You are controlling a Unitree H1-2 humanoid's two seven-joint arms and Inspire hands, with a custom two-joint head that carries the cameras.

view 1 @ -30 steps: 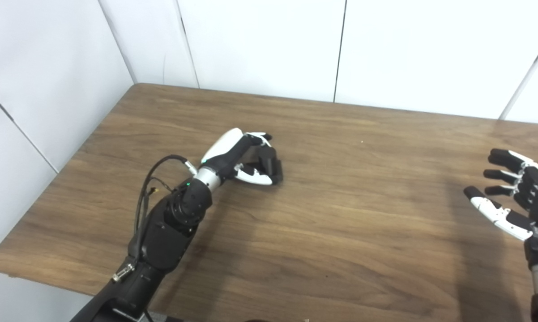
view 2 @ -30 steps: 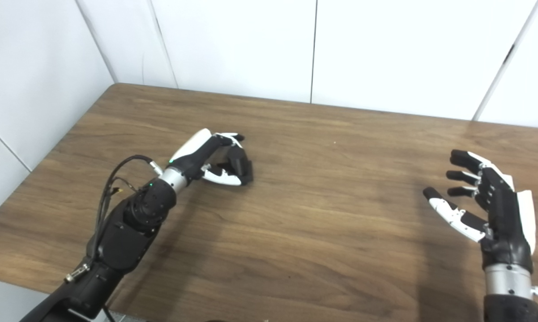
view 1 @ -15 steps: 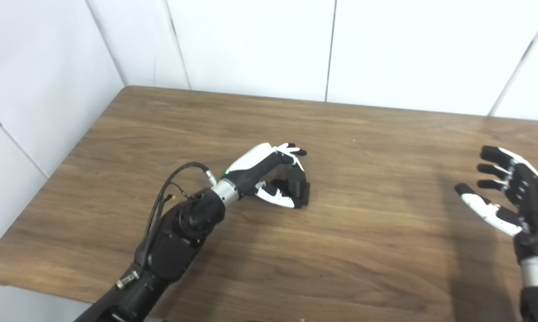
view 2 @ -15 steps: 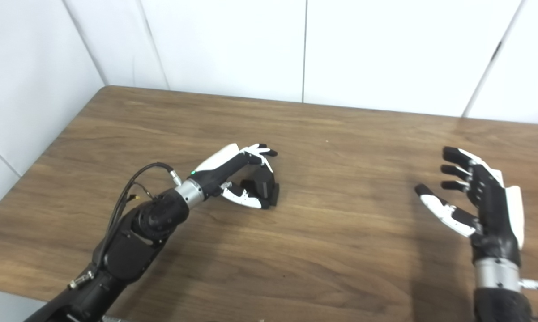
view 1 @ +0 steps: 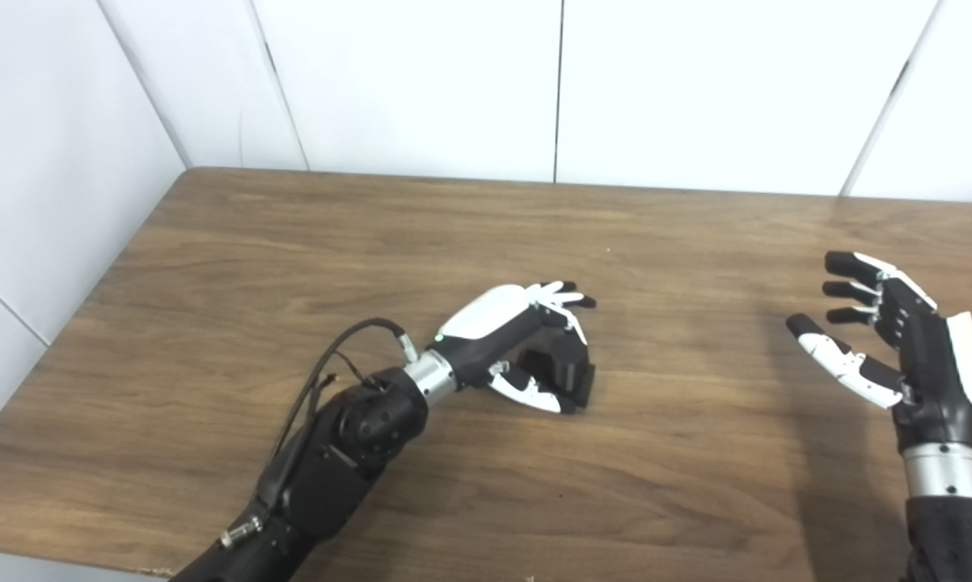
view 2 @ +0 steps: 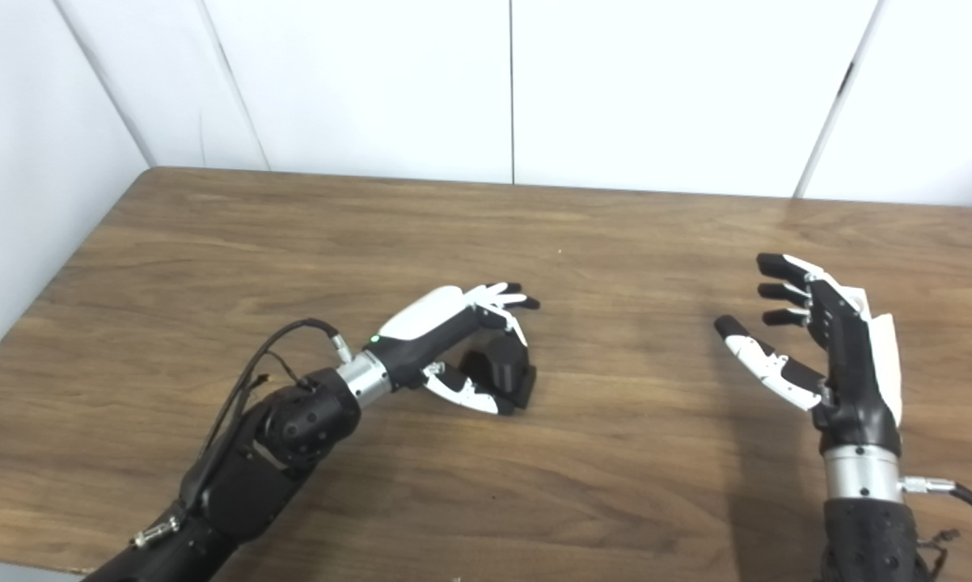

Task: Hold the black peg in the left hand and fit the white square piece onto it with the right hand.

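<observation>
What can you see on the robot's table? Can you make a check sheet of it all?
Surface: brown wooden table, bare grain showing.
Job's things: black peg in the left hand; white square piece: nothing seen.
Clutter: nothing seen.
Hands: left hand curled around the black peg; right hand open, fingers apart, held above the table, holding nothing.
Cables: black cable loops beside the left wrist; a second cable leaves the right forearm.
Surroundings: white wall panels behind and to the left.
</observation>
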